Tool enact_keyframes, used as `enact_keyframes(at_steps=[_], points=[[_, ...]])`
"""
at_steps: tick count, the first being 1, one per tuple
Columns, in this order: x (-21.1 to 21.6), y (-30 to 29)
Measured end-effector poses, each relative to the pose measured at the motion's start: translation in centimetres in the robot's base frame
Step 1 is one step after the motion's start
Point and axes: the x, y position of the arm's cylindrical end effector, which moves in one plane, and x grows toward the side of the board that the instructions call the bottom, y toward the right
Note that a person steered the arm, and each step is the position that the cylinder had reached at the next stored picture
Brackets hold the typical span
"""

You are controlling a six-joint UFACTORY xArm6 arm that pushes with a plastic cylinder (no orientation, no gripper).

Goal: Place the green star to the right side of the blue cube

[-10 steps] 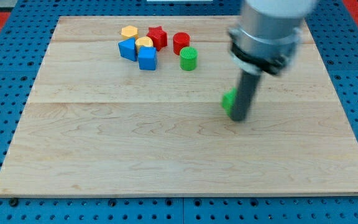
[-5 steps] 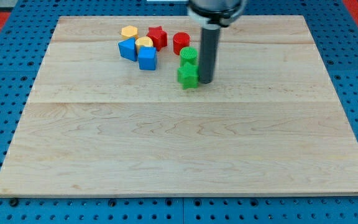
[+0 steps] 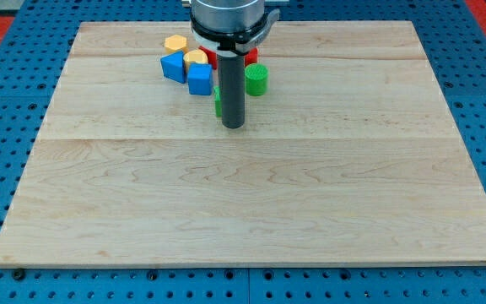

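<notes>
Resting on the wooden board (image 3: 251,211), our tip (image 3: 233,127) has no jaws to open or close; it only pushes. Touching its left side, mostly hidden by the rod, sits the green star (image 3: 218,101). Just beyond, up-left, is the blue cube (image 3: 199,80), with a green cylinder (image 3: 256,80) up-right. We judge the star nearly placed, needing a slight nudge upward.

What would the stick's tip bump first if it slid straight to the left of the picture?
Most likely the green star, peeking out at the rod's left edge just above my tip. Depth is unclear, so my tip might pass below it; then that line looks free.
</notes>
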Motion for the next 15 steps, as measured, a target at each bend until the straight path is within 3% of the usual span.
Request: enact_keyframes(at_steps=[1,6,8,9,10,11,13,14,15], points=[[-1.9,0.1],[-2.0,5.4],[-8.1,4.8],[-7.6,4.4],[-3.2,7.3],[-2.5,7.2],[-2.4,6.1],[-2.7,2.7],[-4.7,3.4]])
